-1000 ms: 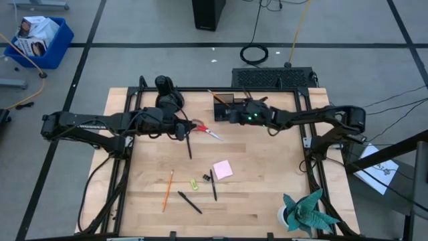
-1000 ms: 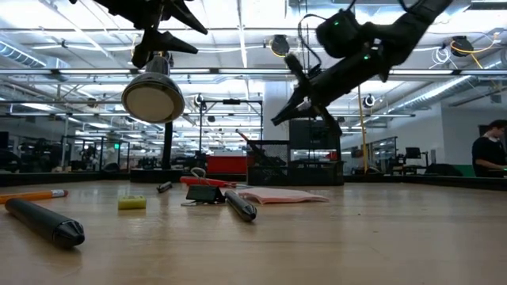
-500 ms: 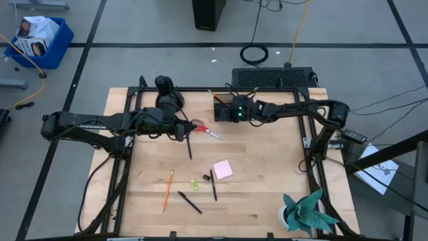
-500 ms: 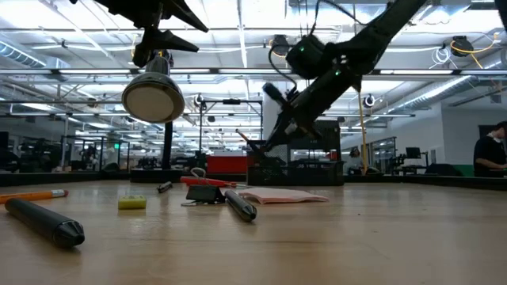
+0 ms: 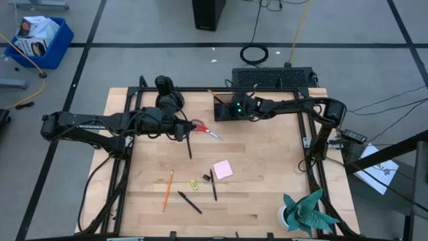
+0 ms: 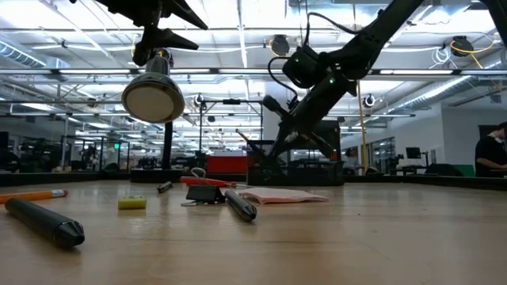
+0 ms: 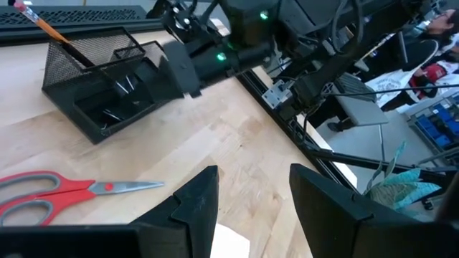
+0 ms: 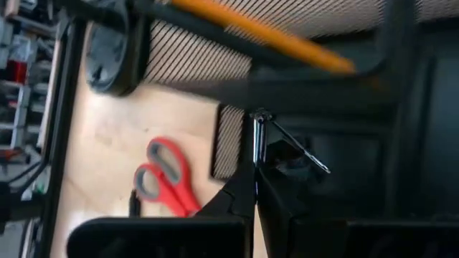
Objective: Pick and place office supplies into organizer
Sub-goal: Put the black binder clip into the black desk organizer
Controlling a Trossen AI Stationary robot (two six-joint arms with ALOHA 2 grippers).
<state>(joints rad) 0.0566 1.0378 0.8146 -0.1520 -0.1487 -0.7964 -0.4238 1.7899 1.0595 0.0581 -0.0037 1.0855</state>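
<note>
The black mesh organizer (image 5: 224, 107) stands near the table's far edge, with an orange pencil (image 7: 50, 29) leaning in its tall compartment. My right gripper (image 8: 256, 172) is shut over its lower tray (image 7: 107, 107), with a small clip at its tips. My left gripper (image 7: 251, 201) hovers open and empty beside the red-handled scissors (image 5: 207, 130). A pink sticky pad (image 5: 223, 169), black pens (image 5: 189, 202), an orange pencil (image 5: 168, 190) and small yellow-green and black bits (image 5: 194, 183) lie flat on the table. My right gripper pinches a small black clip by one silver wire handle (image 8: 257, 140) at the very ends of its fingers. The fingers slant down from the table's right side. The clip hangs clear just above the organizer's tray, its other wire (image 8: 305, 154) splayed sideways.
A rounded black object (image 5: 167, 94) stands at the far edge behind my left arm. A teal paper plant (image 5: 304, 211) fills the near right corner. One black pen (image 5: 189, 144) lies just near of my left gripper. A person (image 6: 491, 150) sits far off in the room.
My right gripper, still shut, has gone toward the table's left and far edges and sunk, tipping more steeply down, and now stands over the organizer's tray.
</note>
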